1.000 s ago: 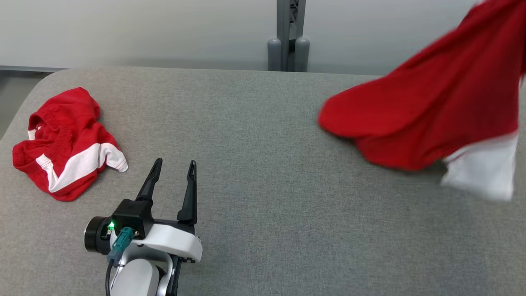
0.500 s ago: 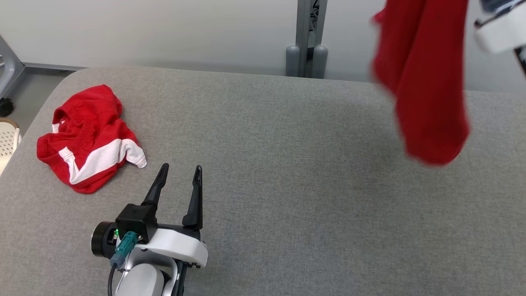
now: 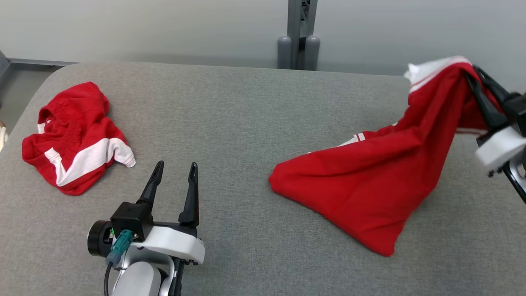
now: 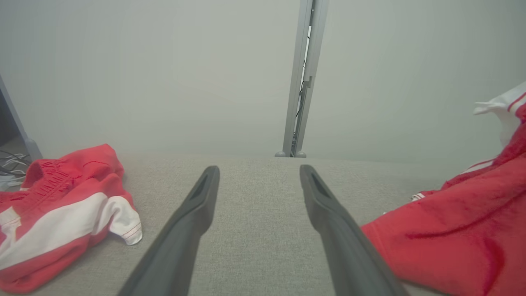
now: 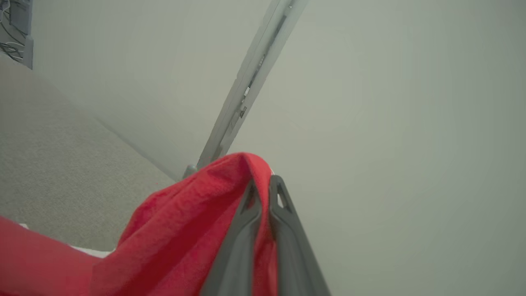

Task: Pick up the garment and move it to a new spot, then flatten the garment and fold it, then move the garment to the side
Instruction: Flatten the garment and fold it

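A red garment [image 3: 361, 185] with white trim hangs from my right gripper [image 3: 472, 72] at the right of the grey table [image 3: 230, 115]. Its upper edge is lifted and its lower half lies spread on the tabletop. In the right wrist view the right gripper [image 5: 265, 185] is shut on a fold of the garment [image 5: 185, 230]. My left gripper [image 3: 176, 164] stands open near the table's front left, holding nothing. In the left wrist view the left gripper [image 4: 259, 168] has the garment [image 4: 452, 246] just right of its right finger.
A second red and white garment [image 3: 74, 137] lies crumpled at the table's left end, also seen as a crumpled garment [image 4: 61, 222] left of my left fingers. A grey post [image 3: 298, 33] stands behind the table's far edge, before a pale wall.
The garment was swinging in the air at the upper right. It has come down, and its lower half now rests on the table. The right gripper is lower. The left gripper has stayed put.
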`<state>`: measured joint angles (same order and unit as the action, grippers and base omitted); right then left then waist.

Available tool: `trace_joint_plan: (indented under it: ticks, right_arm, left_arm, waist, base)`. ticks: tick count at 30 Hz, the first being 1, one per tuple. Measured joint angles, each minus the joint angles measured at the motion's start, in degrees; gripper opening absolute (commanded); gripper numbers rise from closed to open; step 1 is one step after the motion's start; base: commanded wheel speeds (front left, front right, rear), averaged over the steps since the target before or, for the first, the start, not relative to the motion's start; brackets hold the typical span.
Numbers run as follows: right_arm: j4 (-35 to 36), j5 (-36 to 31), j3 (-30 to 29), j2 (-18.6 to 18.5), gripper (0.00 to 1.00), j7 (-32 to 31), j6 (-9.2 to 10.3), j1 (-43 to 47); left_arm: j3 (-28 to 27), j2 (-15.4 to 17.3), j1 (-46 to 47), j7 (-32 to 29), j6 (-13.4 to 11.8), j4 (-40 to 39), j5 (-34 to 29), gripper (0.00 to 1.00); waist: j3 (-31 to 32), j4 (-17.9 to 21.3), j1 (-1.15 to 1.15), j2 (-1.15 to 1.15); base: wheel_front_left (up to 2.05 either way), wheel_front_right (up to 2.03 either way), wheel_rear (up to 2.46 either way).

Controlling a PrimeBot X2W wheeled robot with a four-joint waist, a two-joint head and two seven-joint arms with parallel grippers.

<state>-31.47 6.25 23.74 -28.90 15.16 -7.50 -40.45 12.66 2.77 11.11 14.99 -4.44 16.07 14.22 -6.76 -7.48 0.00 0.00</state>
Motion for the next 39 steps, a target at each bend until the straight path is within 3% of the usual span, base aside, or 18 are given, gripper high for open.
trace_joint_plan:
  ticks: [10, 18, 19, 20, 25, 29, 35, 39]
  right_arm:
    - [-5.1, 4.0, -4.3, 0.0, 0.00, 0.0, 0.00, 10.9]
    - [-7.5, 7.6, -1.8, 0.8, 0.00, 0.0, 0.00, 19.1]
    - [-8.3, 7.8, -1.1, 0.8, 0.35, 0.0, 0.00, 19.8]
    - [-8.9, 7.9, -0.6, 0.8, 1.00, 0.0, 0.00, 20.3]
    - [-12.4, 11.9, 2.9, 1.4, 1.00, 0.0, 0.00, 21.1]
    - [-11.4, 15.4, 1.5, 0.7, 1.00, 0.0, 0.00, 20.2]
    - [0.3, 18.0, -8.3, 1.6, 1.00, 0.0, 0.00, 19.1]
    - [11.3, 17.2, -15.1, 5.7, 1.00, 0.0, 0.01, 21.7]
  left_arm:
    - [-0.4, 0.0, 0.2, 0.0, 0.1, 0.4, -0.3, 1.00]
    - [-1.5, 0.0, -0.4, 0.0, 0.4, 0.7, -1.0, 1.00]
    - [-1.6, 0.0, -0.4, 0.0, 0.4, 0.7, -1.1, 1.00]
    - [-1.6, 0.0, -0.5, 0.0, 0.4, 0.9, -1.1, 1.00]
    - [-1.7, 0.0, -1.4, 0.0, 0.6, 1.3, -1.2, 1.00]
    - [-1.8, 0.0, -1.4, 0.0, 0.7, 1.3, -1.4, 1.00]
    - [-2.1, 0.0, -1.5, 0.0, 0.7, 1.1, -1.5, 1.00]
    - [-2.3, 0.0, -1.5, 0.0, 0.7, 1.0, -1.6, 1.00]
  waist:
    - [0.7, 2.6, 0.00, 0.00]
    - [2.0, 5.2, 0.00, 0.00]
    - [2.2, 5.5, 0.00, 0.00]
    - [2.3, 5.8, 0.00, 0.00]
    - [3.4, 7.3, 0.00, 0.00]
    - [4.1, 8.3, 0.00, 0.00]
    - [4.5, 9.7, 0.00, 0.00]
    - [4.4, 10.3, 0.00, 0.00]
  base:
    - [0.00, 0.00, 0.00]
    - [0.00, 0.00, 0.00]
    - [0.00, 0.00, 0.00]
    - [0.00, 0.00, 0.00]
    - [0.00, 0.00, 0.00]
    - [0.00, 0.00, 0.00]
    - [0.00, 0.00, 0.00]
    - [0.00, 0.00, 0.00]
